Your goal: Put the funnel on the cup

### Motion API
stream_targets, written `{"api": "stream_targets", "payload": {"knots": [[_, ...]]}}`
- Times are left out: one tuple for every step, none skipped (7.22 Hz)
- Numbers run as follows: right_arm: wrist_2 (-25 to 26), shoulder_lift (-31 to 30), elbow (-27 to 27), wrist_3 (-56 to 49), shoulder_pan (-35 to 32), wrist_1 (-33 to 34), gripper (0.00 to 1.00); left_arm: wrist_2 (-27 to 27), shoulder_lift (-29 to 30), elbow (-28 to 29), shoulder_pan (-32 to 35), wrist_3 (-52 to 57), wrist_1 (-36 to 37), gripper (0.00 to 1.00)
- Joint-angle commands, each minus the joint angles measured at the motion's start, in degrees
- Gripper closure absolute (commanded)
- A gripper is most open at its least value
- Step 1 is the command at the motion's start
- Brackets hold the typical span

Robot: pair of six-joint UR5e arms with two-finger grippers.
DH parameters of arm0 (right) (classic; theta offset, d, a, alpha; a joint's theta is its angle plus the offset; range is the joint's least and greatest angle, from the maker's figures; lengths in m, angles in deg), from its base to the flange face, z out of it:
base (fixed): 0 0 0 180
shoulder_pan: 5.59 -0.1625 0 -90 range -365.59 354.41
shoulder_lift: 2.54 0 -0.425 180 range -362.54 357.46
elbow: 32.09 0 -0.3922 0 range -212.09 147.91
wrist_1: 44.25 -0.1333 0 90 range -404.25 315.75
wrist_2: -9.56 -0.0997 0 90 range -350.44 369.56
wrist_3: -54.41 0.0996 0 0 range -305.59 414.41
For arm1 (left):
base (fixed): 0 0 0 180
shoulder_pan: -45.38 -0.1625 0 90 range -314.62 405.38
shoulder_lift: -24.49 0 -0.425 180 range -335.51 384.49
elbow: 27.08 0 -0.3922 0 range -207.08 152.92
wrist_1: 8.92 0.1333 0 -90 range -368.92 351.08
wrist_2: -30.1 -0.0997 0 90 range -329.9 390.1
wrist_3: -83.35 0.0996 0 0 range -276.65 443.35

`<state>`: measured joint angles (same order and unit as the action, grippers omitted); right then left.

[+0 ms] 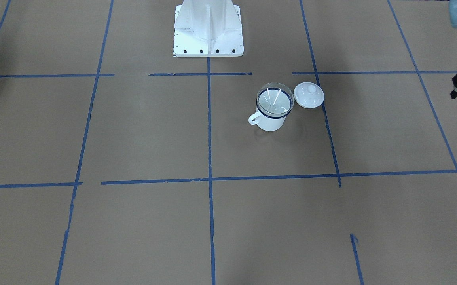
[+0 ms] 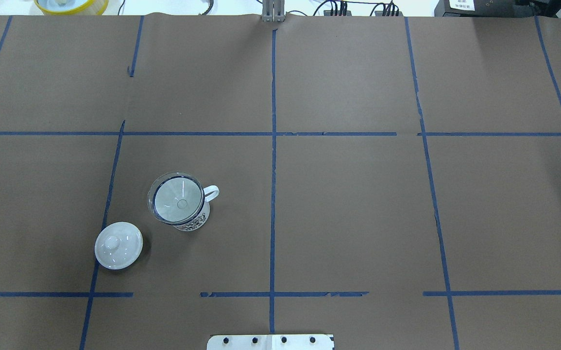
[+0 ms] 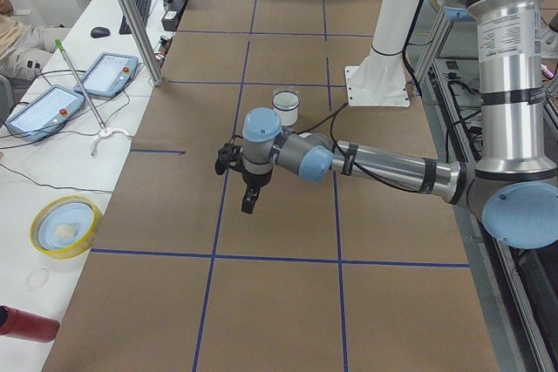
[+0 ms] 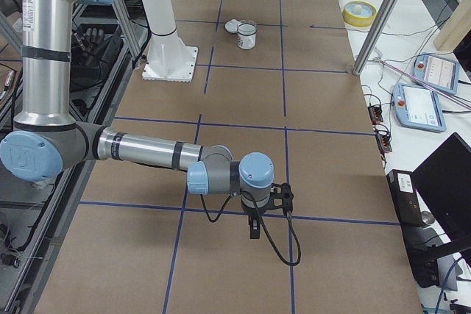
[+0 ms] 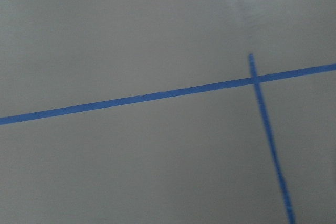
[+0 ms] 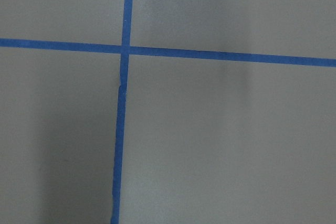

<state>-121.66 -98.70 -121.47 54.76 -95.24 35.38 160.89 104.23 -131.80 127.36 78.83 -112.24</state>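
Note:
The clear funnel [image 1: 275,99] sits upright in the mouth of the white enamel cup [image 1: 270,122] with the dark blue rim, its stem down inside. In the overhead view the funnel [image 2: 177,198] covers the cup [image 2: 196,221] at the left middle of the table. My left gripper [image 3: 249,205] hangs over the table far from the cup, toward the table's left end; it is open. My right gripper [image 4: 255,229] hangs over the table's right end, far from the cup; it is open. Both wrist views show only brown paper and blue tape.
A round white knobbed lid [image 2: 118,245] lies on the table beside the cup. The white robot base [image 1: 208,31] stands at the table's robot-side edge. A yellow bowl [image 3: 65,226], a red bottle [image 3: 22,324] and tablets [image 3: 109,74] lie on the side bench.

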Motion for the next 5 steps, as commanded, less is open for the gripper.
{"api": "stream_targets", "payload": {"knots": [[0.0, 0.0, 0.0, 0.0, 0.0, 0.0, 0.00, 5.4, -3.0, 5.2, 5.5, 6.1, 0.8, 0.00], [0.0, 0.0, 0.0, 0.0, 0.0, 0.0, 0.00, 5.5, -3.0, 6.3, 5.5, 6.2, 0.5, 0.00], [0.0, 0.0, 0.0, 0.0, 0.0, 0.0, 0.00, 5.0, -3.0, 6.0, 5.5, 6.3, 0.0, 0.00], [0.0, 0.0, 0.0, 0.0, 0.0, 0.0, 0.00, 5.1, -2.7, 6.3, 5.5, 6.1, 2.1, 0.00], [0.0, 0.0, 0.0, 0.0, 0.0, 0.0, 0.00, 5.0, 0.1, 6.3, 5.1, 6.1, 11.1, 0.00]]}}
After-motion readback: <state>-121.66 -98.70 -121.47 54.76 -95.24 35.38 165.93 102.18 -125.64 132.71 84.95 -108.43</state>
